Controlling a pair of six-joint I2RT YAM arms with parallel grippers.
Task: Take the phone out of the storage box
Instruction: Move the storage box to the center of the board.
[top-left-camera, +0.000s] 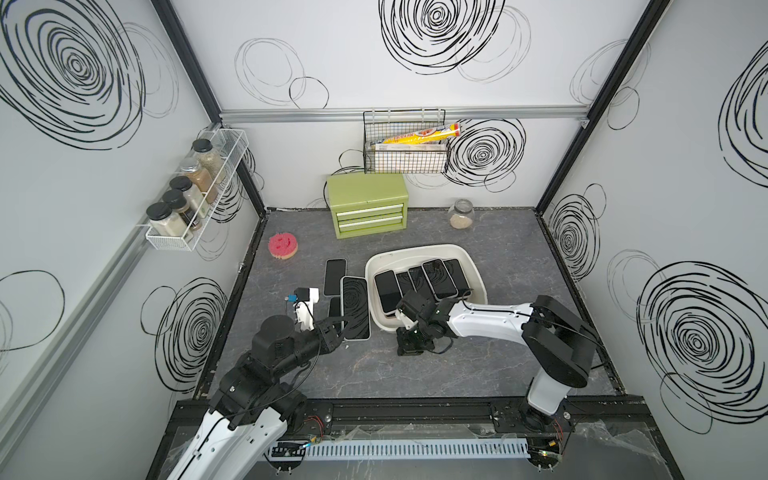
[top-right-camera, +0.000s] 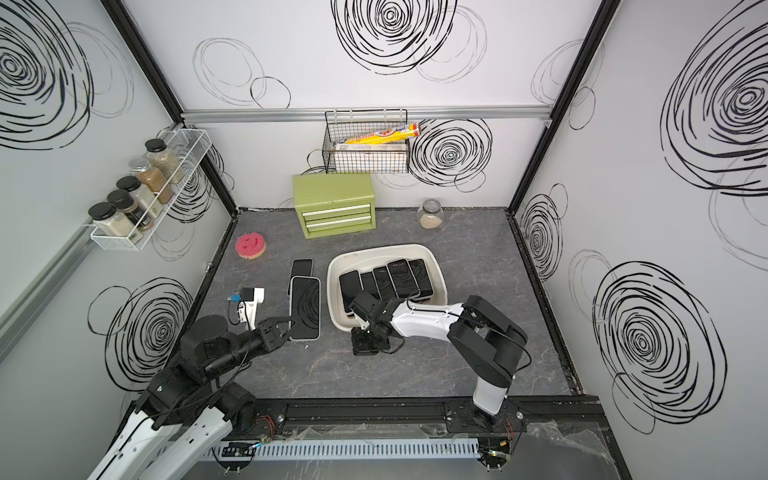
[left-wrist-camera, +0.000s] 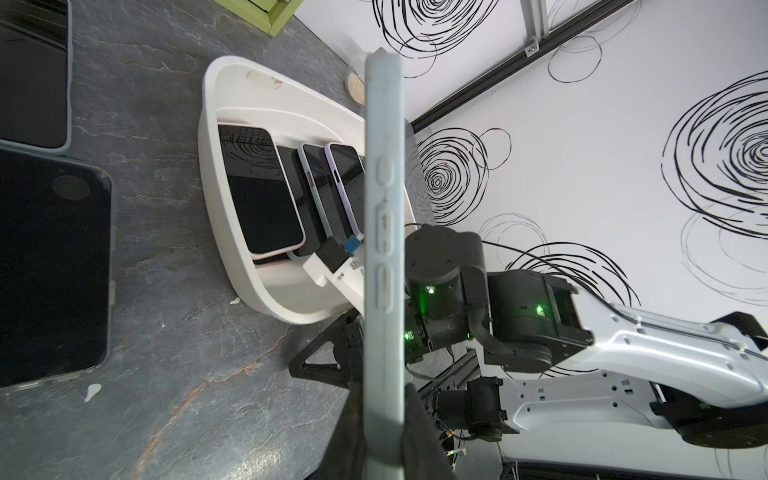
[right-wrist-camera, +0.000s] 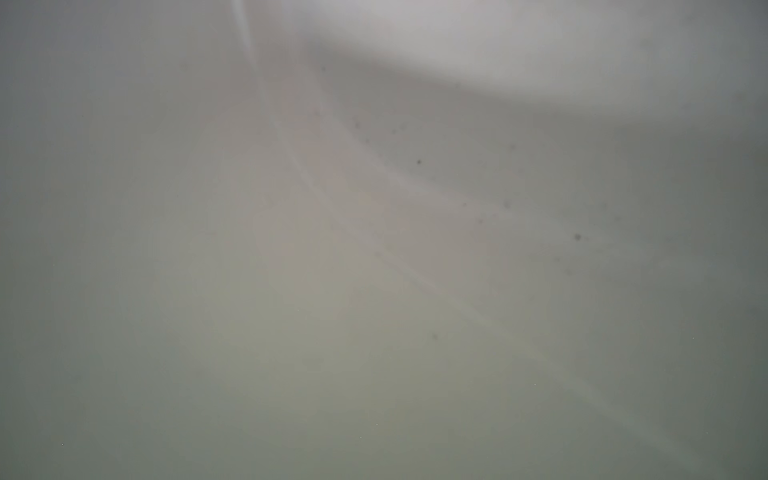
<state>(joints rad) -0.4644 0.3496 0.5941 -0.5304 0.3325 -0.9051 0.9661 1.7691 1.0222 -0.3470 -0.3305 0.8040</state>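
Note:
The white storage box (top-left-camera: 415, 250) sits mid-table with several dark-screened phones (top-left-camera: 438, 278) lying side by side in it. My left gripper (top-left-camera: 338, 328) is shut on the near end of a pale-cased phone (top-left-camera: 355, 307), held flat and raised above the table just left of the box. That phone appears edge-on (left-wrist-camera: 384, 208) in the left wrist view, clamped between the jaws. My right gripper (top-left-camera: 409, 348) stands on the table against the box's near wall, outside it and shut. The right wrist view shows only a blurred white surface.
Two more phones (top-left-camera: 335, 276) (left-wrist-camera: 54, 266) lie on the table left of the box, one partly under the held phone. A green drawer chest (top-left-camera: 368, 210), a glass jar (top-left-camera: 461, 214) and a pink sponge (top-left-camera: 283, 246) stand at the back. A wire basket (top-left-camera: 405, 143) and a spice rack (top-left-camera: 195, 195) hang on the walls.

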